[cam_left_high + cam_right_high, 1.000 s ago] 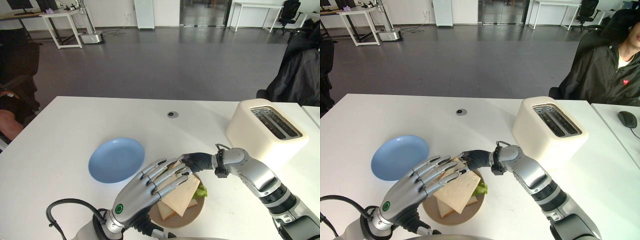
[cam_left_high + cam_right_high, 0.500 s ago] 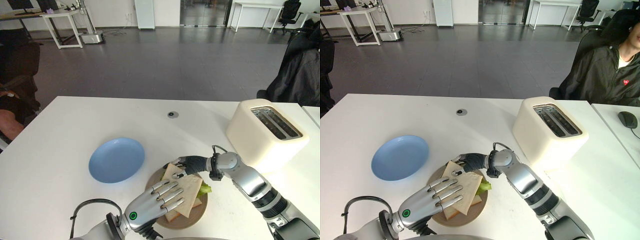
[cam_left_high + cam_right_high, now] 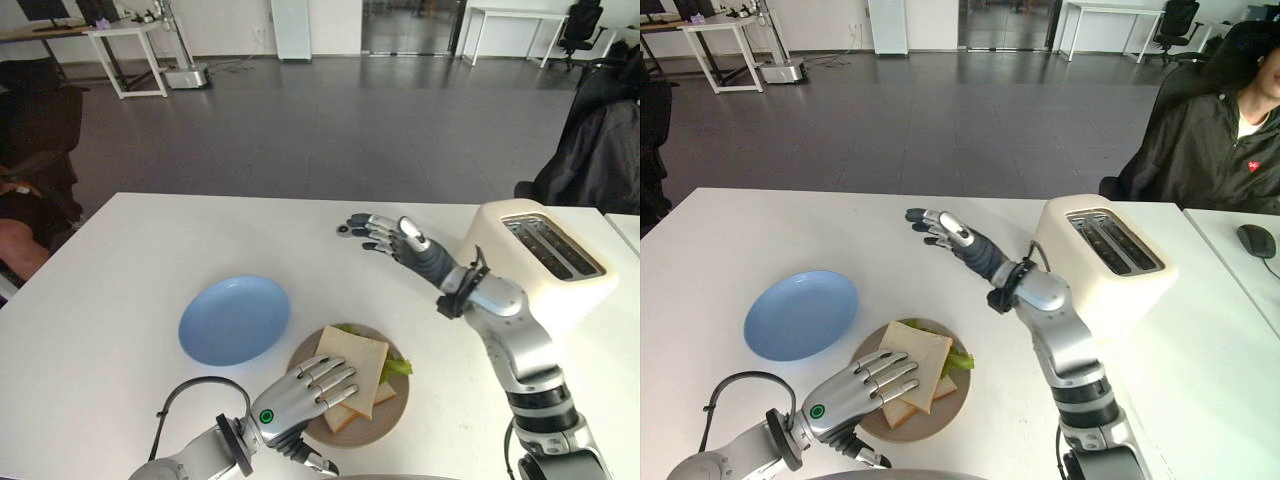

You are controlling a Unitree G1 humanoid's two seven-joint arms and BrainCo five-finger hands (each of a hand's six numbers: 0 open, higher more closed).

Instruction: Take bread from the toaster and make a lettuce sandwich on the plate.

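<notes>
1. A brown plate [image 3: 942, 414] sits on the white table [image 3: 730, 240]. It holds 2 stacked bread slices [image 3: 916, 352], with lettuce [image 3: 960, 360] poking out on their right.
2. The left hand [image 3: 855, 392] lies at the brown plate's near-left rim, fingers spread, tips touching the top slice.
3. The right hand [image 3: 952, 236] hovers behind the brown plate, well apart from it, fingers stretched out and holding nothing.
4. A blue plate [image 3: 800, 313] lies just left of the brown plate.
5. The toaster [image 3: 1105, 262] stands behind and right of the brown plate.

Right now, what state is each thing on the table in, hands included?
Sandwich, stacked, top slice on, lettuce poking out right.
Brown plate, holding the sandwich.
Blue plate, right side up, apart from the brown one.
Toaster, no bread sticking up.
Left hand, open, fingers over the sandwich's near edge.
Right hand, open, raised above the table.
</notes>
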